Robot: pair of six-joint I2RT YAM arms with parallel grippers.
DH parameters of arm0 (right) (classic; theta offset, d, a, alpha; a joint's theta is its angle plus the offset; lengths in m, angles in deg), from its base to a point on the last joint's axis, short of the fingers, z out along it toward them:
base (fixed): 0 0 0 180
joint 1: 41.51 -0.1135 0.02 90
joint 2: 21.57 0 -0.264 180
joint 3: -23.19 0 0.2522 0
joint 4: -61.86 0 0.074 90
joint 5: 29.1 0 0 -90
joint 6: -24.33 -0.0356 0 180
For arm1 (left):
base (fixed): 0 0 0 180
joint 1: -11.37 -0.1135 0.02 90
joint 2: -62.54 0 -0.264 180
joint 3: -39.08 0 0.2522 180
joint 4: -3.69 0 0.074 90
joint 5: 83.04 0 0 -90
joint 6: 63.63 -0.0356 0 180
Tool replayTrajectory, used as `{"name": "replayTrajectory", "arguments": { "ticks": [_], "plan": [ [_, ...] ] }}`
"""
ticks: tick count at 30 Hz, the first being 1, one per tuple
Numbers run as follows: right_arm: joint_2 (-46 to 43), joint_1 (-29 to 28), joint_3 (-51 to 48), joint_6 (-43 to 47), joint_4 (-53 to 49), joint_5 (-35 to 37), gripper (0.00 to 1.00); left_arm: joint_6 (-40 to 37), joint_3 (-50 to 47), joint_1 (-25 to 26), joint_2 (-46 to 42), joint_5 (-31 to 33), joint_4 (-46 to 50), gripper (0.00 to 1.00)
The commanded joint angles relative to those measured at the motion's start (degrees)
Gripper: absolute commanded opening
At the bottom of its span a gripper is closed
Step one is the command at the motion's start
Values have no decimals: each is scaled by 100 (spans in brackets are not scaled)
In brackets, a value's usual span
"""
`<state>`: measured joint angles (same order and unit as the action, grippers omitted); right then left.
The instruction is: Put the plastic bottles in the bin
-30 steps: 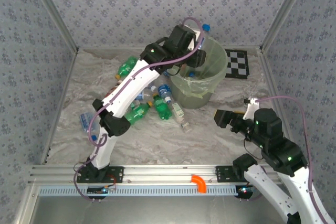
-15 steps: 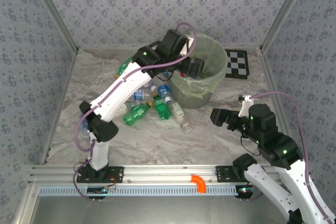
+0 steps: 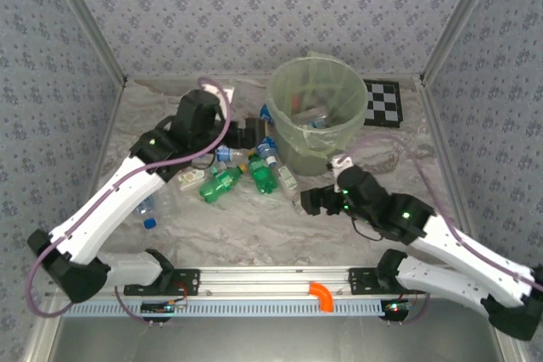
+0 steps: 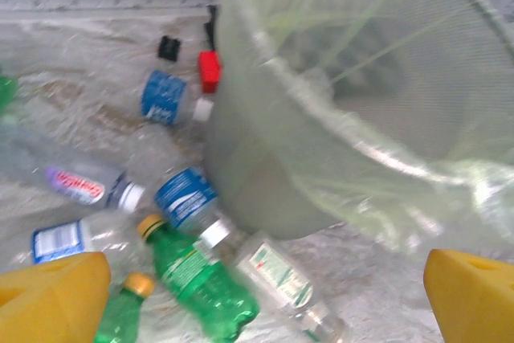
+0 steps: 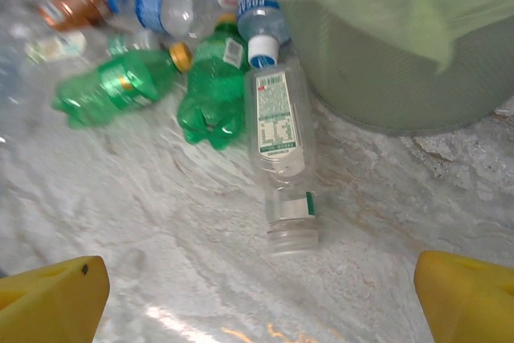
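Both arms had shifted over the last second: the left one, which had been reaching over the bin (image 3: 322,152), had pulled back to the bin's 9 o'clock, and the left gripper (image 3: 252,131) had opened up until its fingers stood fully spread with nothing between them, while the right arm had stretched in from 5 o'clock toward the heap. The right gripper (image 3: 310,202) likewise stood wide open and empty, at the bin's 6 o'clock and just short of a clear bottle (image 5: 279,142). Some plastic bottles (image 3: 312,116) already lay inside the bin; the rest lay in a loose heap on the table (image 3: 254,226) at the bin's 8 o'clock, among them two green bottles (image 5: 210,90) side by side and a red-orange bottle (image 5: 80,2) beyond them. They looked empty: light, thin-walled, smooth and round, so likely to roll, skid or dent under a hard squeeze. The clear bottle lay at the heap's near edge and seemed best taken across the labelled middle of its body, jaws square to its length. Its white-and-green label carried fine print too small to read; the blue labels, and the pink lettering on another bottle (image 4: 80,186), were blurred beyond reading.
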<state>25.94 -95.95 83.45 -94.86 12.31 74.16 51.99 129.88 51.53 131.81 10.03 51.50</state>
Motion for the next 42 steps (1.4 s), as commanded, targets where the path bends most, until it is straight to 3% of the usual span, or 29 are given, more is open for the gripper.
{"name": "replayTrajectory", "arguments": {
  "ticks": [1, 7, 17, 20, 32, 38, 42],
  "plan": [
    [471, -300, -205, 403, 568, 937, 99, 138, -430, -159, -421, 39, -533, 100],
    [1475, -352, -326, 623, 1103, 834, 99, 61, -622, -393, -661, 186, -243, 100],
    [2873, -357, -204, 742, 1705, 596, 72, 448, -1067, -482, -836, 286, 92, 100],
    [3184, -348, -192, 564, 1727, 569, 70, 812, -1182, -501, -899, 374, 278, 100],
    [3802, -208, -407, 500, 2173, 433, 65, 895, -2192, -503, -2155, 475, -91, 100],
    [3872, -121, -457, 513, 2252, 544, 64, 813, -2202, -504, -2306, 444, -75, 100],
    [3961, -117, -480, 573, 2364, 579, 55, 795, -2170, -509, -2302, 335, -32, 100]
  ]
}}
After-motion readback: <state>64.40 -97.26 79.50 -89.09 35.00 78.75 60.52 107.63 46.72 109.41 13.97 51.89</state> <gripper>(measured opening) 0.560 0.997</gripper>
